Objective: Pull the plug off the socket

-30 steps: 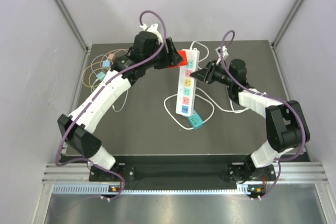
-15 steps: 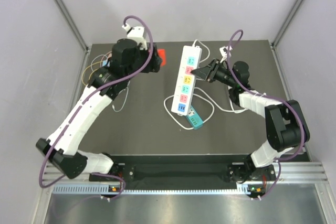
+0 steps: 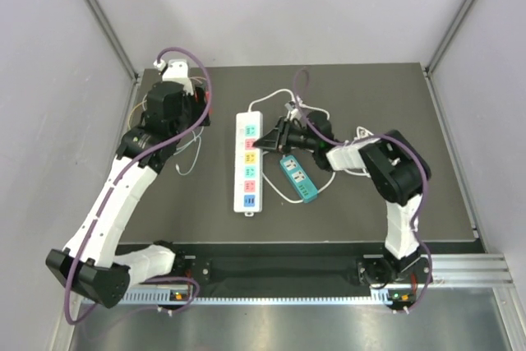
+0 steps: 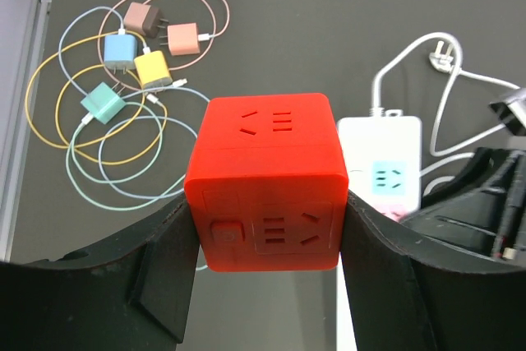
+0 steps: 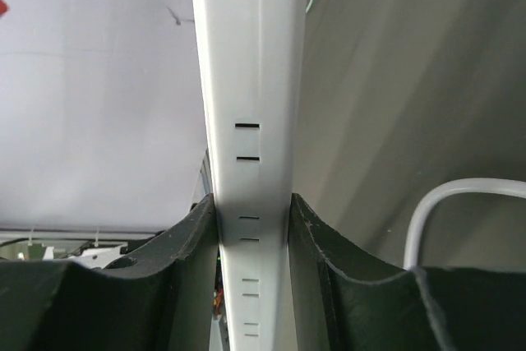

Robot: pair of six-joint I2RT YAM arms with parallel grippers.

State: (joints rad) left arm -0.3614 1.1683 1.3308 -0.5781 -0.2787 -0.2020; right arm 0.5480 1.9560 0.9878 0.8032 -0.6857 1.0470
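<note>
The left tool (image 4: pixel 265 236) is clenched on the red plug (image 4: pixel 263 154), which has come clear of the strip (image 3: pixel 248 166) and now hangs over the worktop's (image 3: pixel 411 104) far left. The right tool (image 3: pixel 268 139) clamps the strip, which has slid leftward. The pull looks done.

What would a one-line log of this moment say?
left gripper: shut on red cube | right gripper: shut on strip | red cube: unplugged, held apart from strip

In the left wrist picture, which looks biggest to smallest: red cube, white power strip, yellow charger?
1. The red cube, though it is nearest the camera.
2. Then the white power strip, partly hidden.
3. Then the yellow charger, smallest.
</note>
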